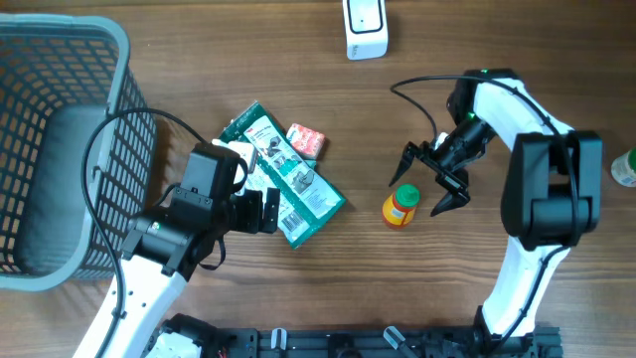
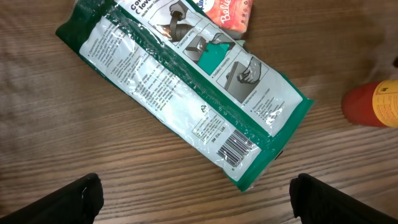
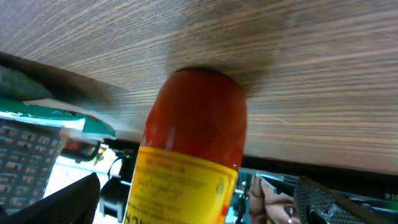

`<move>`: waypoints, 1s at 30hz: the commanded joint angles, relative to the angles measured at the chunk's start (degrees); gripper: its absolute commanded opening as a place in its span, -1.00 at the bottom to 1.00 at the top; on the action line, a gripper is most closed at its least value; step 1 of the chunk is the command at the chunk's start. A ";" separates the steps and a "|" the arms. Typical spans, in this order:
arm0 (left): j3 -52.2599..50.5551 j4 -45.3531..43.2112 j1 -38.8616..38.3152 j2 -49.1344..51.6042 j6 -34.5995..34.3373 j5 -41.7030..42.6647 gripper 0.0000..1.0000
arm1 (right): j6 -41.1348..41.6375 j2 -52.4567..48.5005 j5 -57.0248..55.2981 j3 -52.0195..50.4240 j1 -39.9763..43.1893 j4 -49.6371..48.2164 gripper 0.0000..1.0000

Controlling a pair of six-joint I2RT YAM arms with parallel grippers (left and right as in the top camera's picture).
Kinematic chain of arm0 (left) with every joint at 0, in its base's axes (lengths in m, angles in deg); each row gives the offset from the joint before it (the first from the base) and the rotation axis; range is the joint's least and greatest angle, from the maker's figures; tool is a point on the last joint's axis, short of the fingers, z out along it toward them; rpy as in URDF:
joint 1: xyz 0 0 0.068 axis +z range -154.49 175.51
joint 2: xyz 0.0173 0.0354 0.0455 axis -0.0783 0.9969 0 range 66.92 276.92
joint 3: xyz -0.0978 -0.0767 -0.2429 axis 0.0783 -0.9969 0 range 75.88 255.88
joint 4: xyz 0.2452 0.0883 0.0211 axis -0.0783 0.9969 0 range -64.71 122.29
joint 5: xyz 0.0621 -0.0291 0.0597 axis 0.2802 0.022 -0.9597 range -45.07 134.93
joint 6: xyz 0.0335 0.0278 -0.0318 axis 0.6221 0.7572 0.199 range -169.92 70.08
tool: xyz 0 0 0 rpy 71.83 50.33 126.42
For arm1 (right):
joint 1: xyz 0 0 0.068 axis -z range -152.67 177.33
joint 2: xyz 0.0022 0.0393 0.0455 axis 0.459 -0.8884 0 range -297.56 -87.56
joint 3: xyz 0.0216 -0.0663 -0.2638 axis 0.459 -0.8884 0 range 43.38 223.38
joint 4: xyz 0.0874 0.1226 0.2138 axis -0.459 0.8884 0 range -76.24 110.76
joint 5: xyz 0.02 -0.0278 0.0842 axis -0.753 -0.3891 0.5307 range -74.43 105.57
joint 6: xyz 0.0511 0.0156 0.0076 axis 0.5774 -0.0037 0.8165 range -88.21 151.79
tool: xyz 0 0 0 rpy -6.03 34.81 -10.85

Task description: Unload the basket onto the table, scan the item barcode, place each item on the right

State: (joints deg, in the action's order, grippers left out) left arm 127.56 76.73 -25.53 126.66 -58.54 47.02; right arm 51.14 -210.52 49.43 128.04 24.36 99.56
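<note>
A green and white flat package [image 1: 286, 177] lies at the table's middle, its barcode [image 2: 238, 148] facing up near the lower end. My left gripper [image 1: 266, 212] hovers at that end, open, with nothing between its fingers [image 2: 81, 198]; the package [image 2: 180, 93] lies ahead of them. A small orange bottle with a yellow label [image 1: 400, 207] lies to the right. My right gripper [image 1: 429, 182] is just beside it, open; in the right wrist view the bottle [image 3: 196, 155] sits between the wide-apart fingers [image 3: 71, 200]. A white scanner [image 1: 366, 28] stands at the back edge.
A grey mesh basket [image 1: 55, 149] fills the left side, close to my left arm. A small red packet [image 1: 305, 139] touches the package's upper edge. A green and white object [image 1: 624, 167] shows at the right edge.
</note>
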 commanded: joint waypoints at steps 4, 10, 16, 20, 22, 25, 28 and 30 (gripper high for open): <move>-0.15 0.04 0.33 0.00 0.94 0.87 1.00 | -1.77 -1.40 3.41 -0.96 -2.51 -1.31 1.00; -0.15 0.04 0.33 0.00 0.94 0.87 1.00 | -0.87 -1.40 5.29 -4.04 -6.05 -4.94 0.99; -0.15 0.04 0.33 0.00 0.92 0.87 1.00 | 0.35 -1.46 7.58 -6.73 -6.62 -7.17 0.96; -0.15 0.04 0.33 0.00 0.92 0.85 1.00 | 0.24 -1.46 8.70 -7.56 -6.64 -7.21 0.84; -0.15 0.04 0.33 0.00 0.94 0.85 1.00 | 0.33 -1.46 8.72 -7.67 -6.64 -7.21 0.76; -0.15 0.04 0.33 0.00 0.94 0.85 1.00 | 0.50 -1.46 9.60 -7.85 -6.62 -7.23 0.73; -0.15 0.04 0.33 0.00 0.94 0.87 1.00 | 1.90 -1.46 9.55 -8.57 -6.62 -7.15 0.80; -0.15 0.04 0.33 0.00 0.94 0.87 1.00 | 2.40 -1.46 9.55 -8.96 -6.62 -7.04 0.97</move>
State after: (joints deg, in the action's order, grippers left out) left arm 127.56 76.73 -25.53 126.66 -58.54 47.02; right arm 52.37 -211.02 57.54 120.09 17.72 92.46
